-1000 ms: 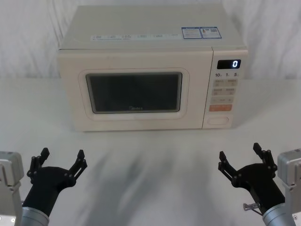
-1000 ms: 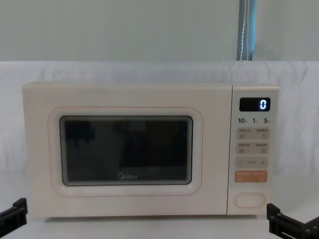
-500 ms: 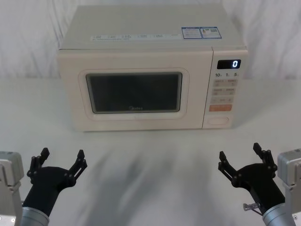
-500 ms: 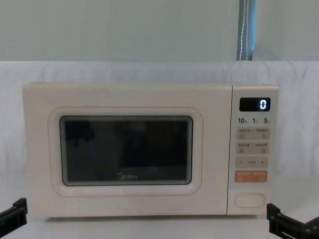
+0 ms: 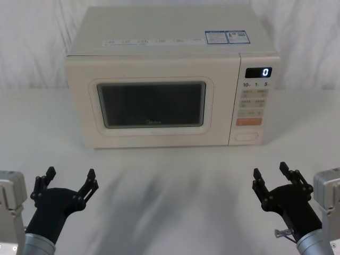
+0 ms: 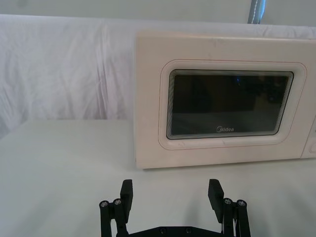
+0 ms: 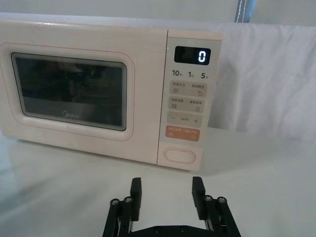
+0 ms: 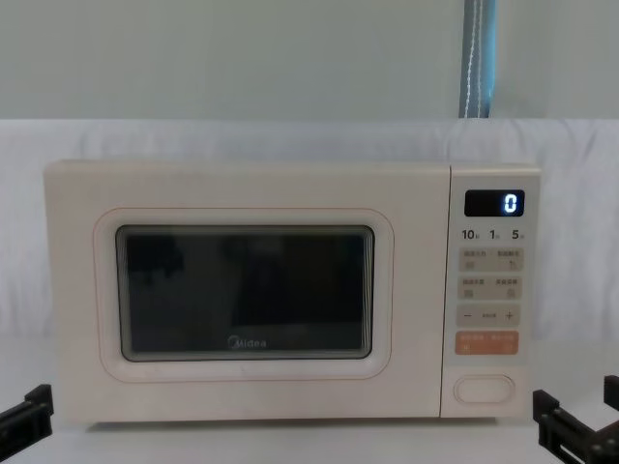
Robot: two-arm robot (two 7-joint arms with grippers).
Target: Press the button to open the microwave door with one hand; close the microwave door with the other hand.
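The cream microwave point(image 5: 159, 32) stands at the back of the table, its display showing 0. Its door point(image 5: 151, 104) is shut flush, with the dark window and Midea logo facing me. The button point(image 5: 246, 136) is the wide pill-shaped key at the bottom of the keypad, below the orange key, also clear in the right wrist view point(image 7: 179, 155). My left gripper point(image 5: 70, 175) rests open near the table's front left. Front right, my right gripper point(image 5: 271, 172) is open with a narrower gap, well short of the button. Neither holds anything.
White cloth covers the table point(image 5: 170, 186) and the wall behind. Bare cloth lies between the grippers and the microwave's front. A blue-grey pole point(image 8: 478, 58) stands behind the microwave at the right.
The right gripper's fingers have drawn closer together. The left gripper, the microwave and its door have not moved.
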